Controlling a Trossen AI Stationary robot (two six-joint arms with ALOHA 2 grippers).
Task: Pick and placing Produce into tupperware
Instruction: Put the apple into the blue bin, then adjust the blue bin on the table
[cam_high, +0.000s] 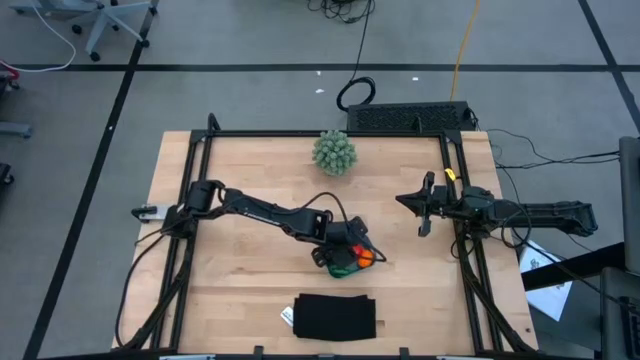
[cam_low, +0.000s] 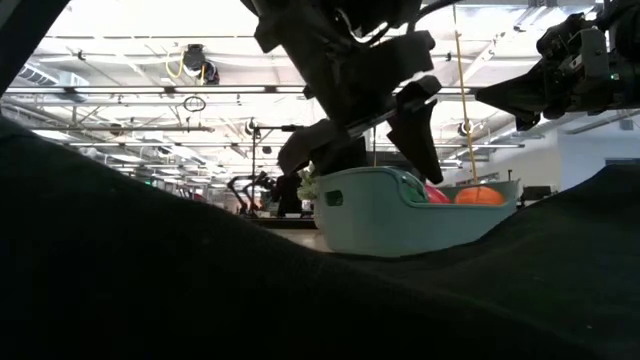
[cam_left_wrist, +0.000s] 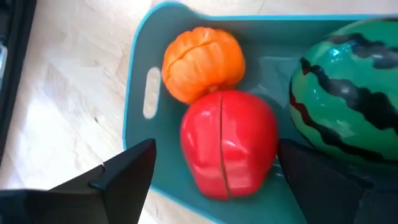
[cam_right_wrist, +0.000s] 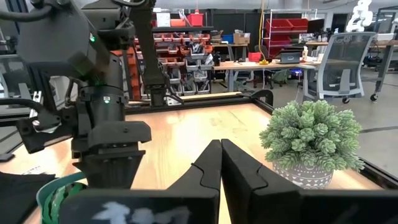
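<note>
Tabletop (cam_high: 250, 250): tupperware (cam_left_wrist: 140, 93) holding produce (cam_left_wrist: 229, 143); left pincer (cam_left_wrist: 214, 171) spread above; right pincer (cam_right_wrist: 221, 163) pressed together, apart.

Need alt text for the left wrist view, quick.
Open left gripper straddles a red tomato lying in the teal tupperware, with an orange and a striped watermelon beside it on the light wooden table.

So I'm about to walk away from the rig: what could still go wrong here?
The open left claw straddles the red tomato in the teal container; lifting off-centre, a finger could drag the tomato out. The tomato presses against the orange and sits beside the melon, so a nudge could shift all three.
</note>
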